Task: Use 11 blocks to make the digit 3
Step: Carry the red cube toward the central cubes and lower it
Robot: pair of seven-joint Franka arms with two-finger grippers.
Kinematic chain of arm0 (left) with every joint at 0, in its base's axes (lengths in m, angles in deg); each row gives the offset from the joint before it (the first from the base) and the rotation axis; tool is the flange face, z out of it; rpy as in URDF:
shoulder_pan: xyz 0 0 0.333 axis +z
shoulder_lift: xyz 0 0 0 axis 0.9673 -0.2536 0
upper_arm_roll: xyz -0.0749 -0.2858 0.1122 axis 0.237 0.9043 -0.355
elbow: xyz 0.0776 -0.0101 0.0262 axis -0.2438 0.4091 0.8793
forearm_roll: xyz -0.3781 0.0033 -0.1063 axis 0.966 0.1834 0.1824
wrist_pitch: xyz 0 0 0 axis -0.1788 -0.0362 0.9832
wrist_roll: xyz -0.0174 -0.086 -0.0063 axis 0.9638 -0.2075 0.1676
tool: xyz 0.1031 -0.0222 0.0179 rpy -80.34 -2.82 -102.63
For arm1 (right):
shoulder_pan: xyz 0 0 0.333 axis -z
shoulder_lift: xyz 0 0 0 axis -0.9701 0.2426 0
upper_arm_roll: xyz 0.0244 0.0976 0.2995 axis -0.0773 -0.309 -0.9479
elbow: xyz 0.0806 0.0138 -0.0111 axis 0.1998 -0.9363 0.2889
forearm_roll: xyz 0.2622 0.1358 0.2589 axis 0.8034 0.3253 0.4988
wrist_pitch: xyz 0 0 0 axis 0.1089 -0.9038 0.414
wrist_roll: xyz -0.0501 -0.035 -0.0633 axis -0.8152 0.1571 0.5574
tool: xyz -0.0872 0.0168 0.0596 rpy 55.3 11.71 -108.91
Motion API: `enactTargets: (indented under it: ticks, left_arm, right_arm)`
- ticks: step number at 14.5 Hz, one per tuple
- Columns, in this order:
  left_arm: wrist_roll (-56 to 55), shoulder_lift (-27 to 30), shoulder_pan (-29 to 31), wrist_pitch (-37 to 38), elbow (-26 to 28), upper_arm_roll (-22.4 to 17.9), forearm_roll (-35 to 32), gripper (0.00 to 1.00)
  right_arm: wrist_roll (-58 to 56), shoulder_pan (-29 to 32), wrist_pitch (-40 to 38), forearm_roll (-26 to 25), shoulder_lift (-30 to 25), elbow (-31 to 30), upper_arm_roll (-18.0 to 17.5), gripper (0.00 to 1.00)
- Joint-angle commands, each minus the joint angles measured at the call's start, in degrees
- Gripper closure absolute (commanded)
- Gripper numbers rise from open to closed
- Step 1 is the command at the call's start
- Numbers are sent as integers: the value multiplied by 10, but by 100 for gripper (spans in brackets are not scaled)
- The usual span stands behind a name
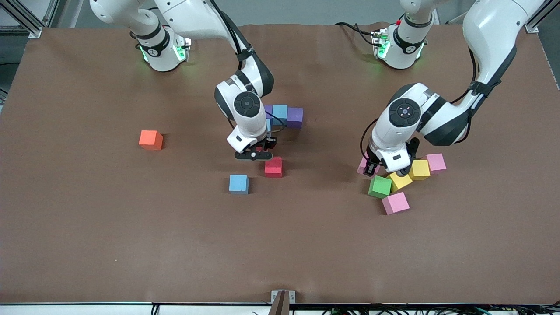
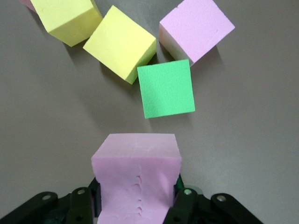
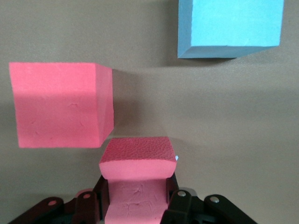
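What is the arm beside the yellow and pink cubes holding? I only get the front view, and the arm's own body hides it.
Observer: A pink cube. The left wrist view shows the left gripper with its fingers shut on two sides of it.
Operator: And the other arm, in the middle of the table?
Observer: The right wrist view shows the right gripper with its fingers shut on a red cube, which they squeeze in a little at the sides.
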Motion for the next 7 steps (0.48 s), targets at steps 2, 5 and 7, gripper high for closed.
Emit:
enactTargets:
  ticks: [2, 5, 7]
  left_arm:
    - [-3, -13, -6, 13, -14, 4, 12, 71]
    - [-3, -13, -7, 13, -17, 4, 12, 71]
    - [-3, -13, -7, 13, -17, 4, 12, 71]
  right_arm:
    - [22, -19, 1, 9, -17, -39, 1, 100]
    - [25, -24, 3, 12, -24, -45, 1, 100]
    - [30, -27, 3, 12, -25, -46, 1, 100]
